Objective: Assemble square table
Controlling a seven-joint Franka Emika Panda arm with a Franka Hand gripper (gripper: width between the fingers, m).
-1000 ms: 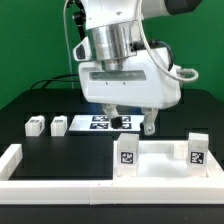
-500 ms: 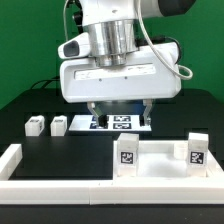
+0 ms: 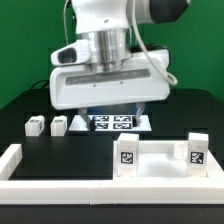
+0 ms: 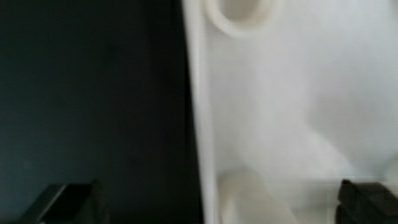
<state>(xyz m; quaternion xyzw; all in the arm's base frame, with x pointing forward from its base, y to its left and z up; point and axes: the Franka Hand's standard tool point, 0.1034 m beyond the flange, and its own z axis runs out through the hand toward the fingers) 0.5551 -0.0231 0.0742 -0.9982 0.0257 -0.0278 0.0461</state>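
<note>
The widest free stretch is the bare black surface (image 3: 78,150) at centre-left of the exterior view. It is hemmed by a loose leg (image 3: 35,126) and its neighbour leg (image 3: 59,125) at middle left, and by the border wall (image 3: 15,160) along the lower left and bottom. The square table slab (image 3: 160,160), with upright legs (image 3: 128,152), blocks the lower right. The arm (image 3: 108,80) fills the upper centre above the marker board (image 3: 112,123). In the wrist view the gripper (image 4: 221,200) has its jaws spread wide over the slab's edge.
</note>
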